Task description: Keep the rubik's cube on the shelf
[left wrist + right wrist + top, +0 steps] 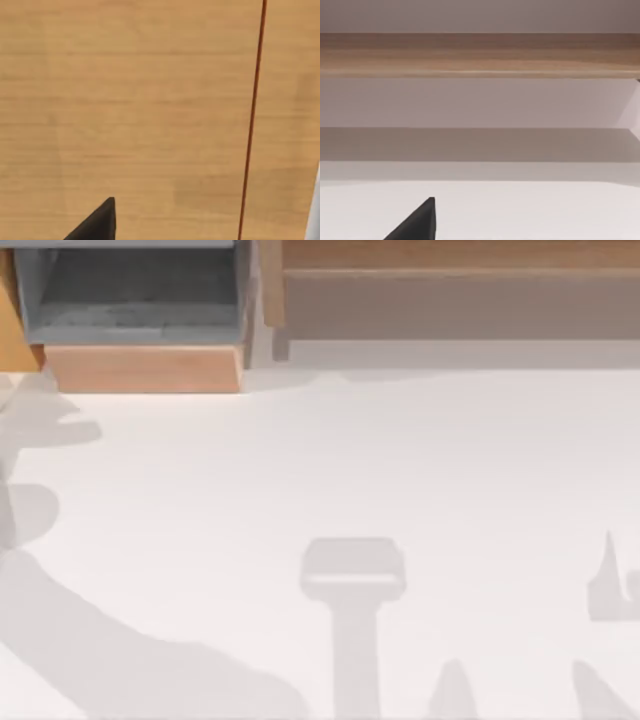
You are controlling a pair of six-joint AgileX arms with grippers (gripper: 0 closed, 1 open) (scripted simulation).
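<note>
— What state is the left gripper (97, 225) in?
— Cannot tell. The frame cuts it down to one dark, matte wedge. It sits close over a light wood panel (125, 100) with fine straight grain, crossed by a thin red-brown line (252, 120). Which piece of furniture that wood belongs to is hard to make out.
— And the right gripper (417, 225)?
— The same dark wedge, cut off the same way, so whether it is spread or pressed together I cannot tell. It hangs above the white table (530, 210), facing the shelf (480, 52).
— Where is the shelf from above?
— Upper right of the frame: a long light-brown ledge, cropped by the top edge, with a flat brownish-grey front (450, 305) and a wooden post (272, 290) at its left end.
— And the cube?
— I cannot tell where it is.
— Any containers?
— A box (140, 368) in the upper left, with a light-wood front and a grey lining. Its back is cropped, and the visible floor is plain mottled grey.
— The rest of the table?
— Smooth and white, with soft grey shadows (352, 580) across the lower half.
</note>
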